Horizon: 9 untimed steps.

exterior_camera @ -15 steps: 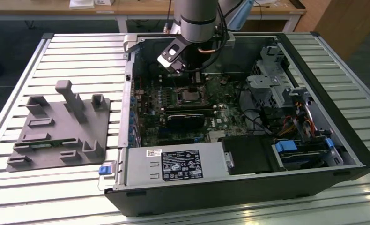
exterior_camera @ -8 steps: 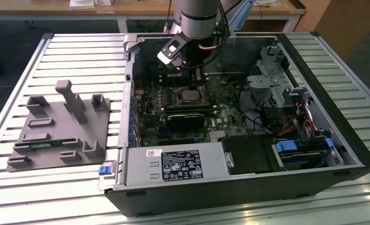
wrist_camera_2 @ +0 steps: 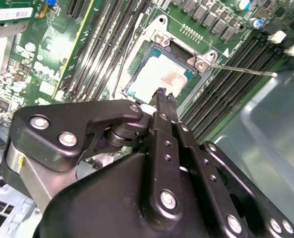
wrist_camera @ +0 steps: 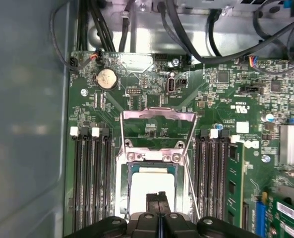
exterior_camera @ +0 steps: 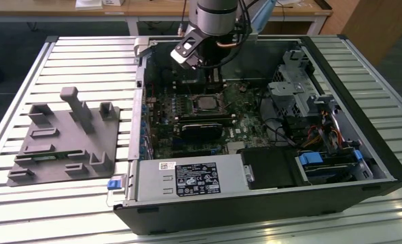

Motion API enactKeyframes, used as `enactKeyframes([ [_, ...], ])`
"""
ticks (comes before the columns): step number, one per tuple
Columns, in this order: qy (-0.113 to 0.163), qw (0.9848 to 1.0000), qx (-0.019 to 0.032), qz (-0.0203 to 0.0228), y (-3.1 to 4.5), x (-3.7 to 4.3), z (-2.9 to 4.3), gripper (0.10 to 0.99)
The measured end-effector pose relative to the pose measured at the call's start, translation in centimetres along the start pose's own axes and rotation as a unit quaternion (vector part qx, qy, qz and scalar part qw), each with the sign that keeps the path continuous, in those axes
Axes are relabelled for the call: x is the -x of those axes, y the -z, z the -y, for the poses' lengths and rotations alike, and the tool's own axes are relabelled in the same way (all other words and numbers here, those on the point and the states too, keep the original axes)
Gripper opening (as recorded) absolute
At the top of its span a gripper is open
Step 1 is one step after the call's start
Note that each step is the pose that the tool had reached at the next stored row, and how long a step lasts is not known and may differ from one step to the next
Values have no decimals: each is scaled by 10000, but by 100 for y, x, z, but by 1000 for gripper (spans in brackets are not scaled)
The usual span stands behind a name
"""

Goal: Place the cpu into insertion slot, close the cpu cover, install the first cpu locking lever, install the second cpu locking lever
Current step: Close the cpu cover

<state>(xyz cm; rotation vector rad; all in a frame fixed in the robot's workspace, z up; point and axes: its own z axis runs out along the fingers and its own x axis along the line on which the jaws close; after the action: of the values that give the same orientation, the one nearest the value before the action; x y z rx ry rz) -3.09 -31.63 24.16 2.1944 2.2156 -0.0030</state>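
Observation:
The cpu [wrist_camera: 149,184] lies flat in the insertion slot [wrist_camera: 121,191] on the green board, its pale metal top facing up; it also shows in the second wrist view [wrist_camera_2: 156,74]. The cpu cover [wrist_camera: 159,115] stands swung open beyond the socket, its window showing the board behind. A thin wire locking lever [wrist_camera_2: 246,71] sticks out sideways, unlatched, and another [wrist_camera: 190,178] runs along the socket's side. My gripper [wrist_camera_2: 161,94] hovers right over the chip's near edge with its black fingers [wrist_camera: 151,201] pressed together and nothing between them. In the exterior view the gripper [exterior_camera: 213,76] reaches into the case above the socket [exterior_camera: 204,103].
Black memory slots [wrist_camera: 89,178] flank the socket on both sides. In the case, an upright circuit card stands near the socket, the power supply [exterior_camera: 180,178] at the front, and drive bays [exterior_camera: 303,96] on the exterior view's right. A grey fixture plate [exterior_camera: 62,140] lies outside.

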Motion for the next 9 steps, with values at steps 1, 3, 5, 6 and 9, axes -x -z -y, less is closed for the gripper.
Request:
enactKeyframes([
  [1,0,10000,-4,-1,33,0,-1,106],
  [3,0,10000,-10,0,119,2,-2,106],
  [5,1,10000,-15,0,328,11,-6,106],
  [6,2,10000,-14,-2,326,29,-6,106],
  [9,1,10000,-15,-1,326,71,-5,106],
])
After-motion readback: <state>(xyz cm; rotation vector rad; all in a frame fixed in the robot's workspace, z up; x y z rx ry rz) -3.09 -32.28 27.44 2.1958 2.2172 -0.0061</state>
